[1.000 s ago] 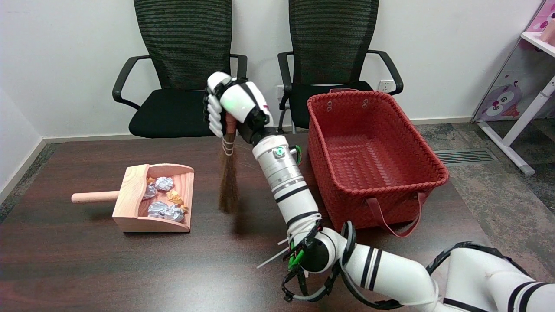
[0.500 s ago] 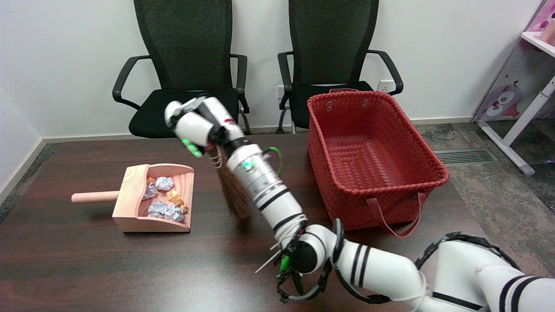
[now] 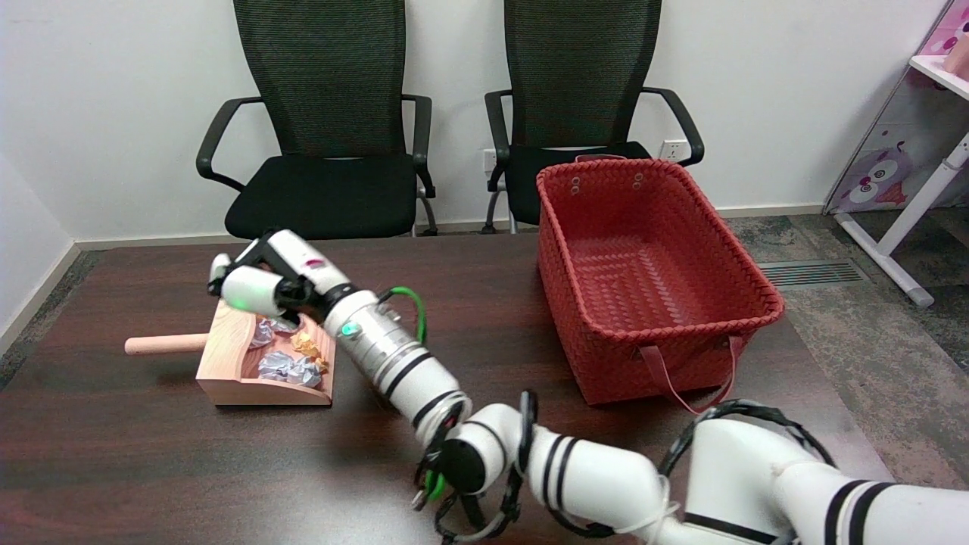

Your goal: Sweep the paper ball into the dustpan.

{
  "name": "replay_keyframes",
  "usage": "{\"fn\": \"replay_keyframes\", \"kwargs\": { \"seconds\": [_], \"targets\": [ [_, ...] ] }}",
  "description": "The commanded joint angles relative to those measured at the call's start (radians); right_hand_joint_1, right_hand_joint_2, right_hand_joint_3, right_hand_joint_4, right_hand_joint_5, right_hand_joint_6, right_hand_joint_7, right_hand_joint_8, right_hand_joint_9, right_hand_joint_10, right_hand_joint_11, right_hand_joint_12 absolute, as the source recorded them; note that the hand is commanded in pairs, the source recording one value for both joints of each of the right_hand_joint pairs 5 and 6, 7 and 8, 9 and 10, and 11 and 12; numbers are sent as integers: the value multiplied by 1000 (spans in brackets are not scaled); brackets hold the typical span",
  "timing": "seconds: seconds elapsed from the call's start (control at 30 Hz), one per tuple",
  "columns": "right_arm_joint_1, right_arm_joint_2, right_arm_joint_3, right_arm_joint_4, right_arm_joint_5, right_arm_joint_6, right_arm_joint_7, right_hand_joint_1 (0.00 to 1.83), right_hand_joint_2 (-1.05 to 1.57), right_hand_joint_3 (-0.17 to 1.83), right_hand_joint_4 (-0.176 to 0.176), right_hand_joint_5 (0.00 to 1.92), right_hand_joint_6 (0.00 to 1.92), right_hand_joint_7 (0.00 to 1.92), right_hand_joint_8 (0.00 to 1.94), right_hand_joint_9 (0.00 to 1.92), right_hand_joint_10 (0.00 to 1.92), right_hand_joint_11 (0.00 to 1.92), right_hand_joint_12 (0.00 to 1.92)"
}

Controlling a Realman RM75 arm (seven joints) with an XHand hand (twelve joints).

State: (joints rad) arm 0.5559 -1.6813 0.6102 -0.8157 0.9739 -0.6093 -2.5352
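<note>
Paper balls (image 3: 291, 365) lie inside the dustpan (image 3: 227, 378), directly under my right hand (image 3: 261, 284); pan handle points left. The hand holds the little broom.

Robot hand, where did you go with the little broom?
The right hand swung left and down from high above the table's middle to just over the dustpan. The broom it held is now almost all hidden. The paper balls, dustpan and red basket stayed put.

One head view looks down from above the tabletop's (image 3: 151, 454) near edge. It faces 12 o'clock, toward the chairs (image 3: 322, 113).
</note>
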Motion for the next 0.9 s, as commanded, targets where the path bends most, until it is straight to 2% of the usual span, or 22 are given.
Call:
{"fn": "replay_keyframes", "kwargs": {
  "seconds": [0.03,0.23,0.4,0.6,0.77,0.9],
  "targets": [
    [52,-231,-26,279,101,10,116,643,1557,1736,36,1920,1920,1920,1920,1920,1920,1920,1920],
    [72,-250,-33,255,181,1,333,649,1352,1823,18,1920,1920,1920,1920,1920,1920,1920,1920],
    [71,-251,-50,219,210,-50,504,664,1227,1709,12,1920,1920,1920,1920,1920,1920,1920,1920],
    [67,-213,-45,118,247,-60,613,686,1189,1567,9,1920,1920,1920,1920,1920,1920,1920,1920],
    [70,-187,-43,71,247,-74,696,701,1131,1551,8,1920,1920,1920,1920,1920,1920,1920,1920],
    [65,-155,-46,14,246,-92,697,709,1084,1532,6,1920,1920,1920,1920,1920,1920,1920,1920]
  ]
}}
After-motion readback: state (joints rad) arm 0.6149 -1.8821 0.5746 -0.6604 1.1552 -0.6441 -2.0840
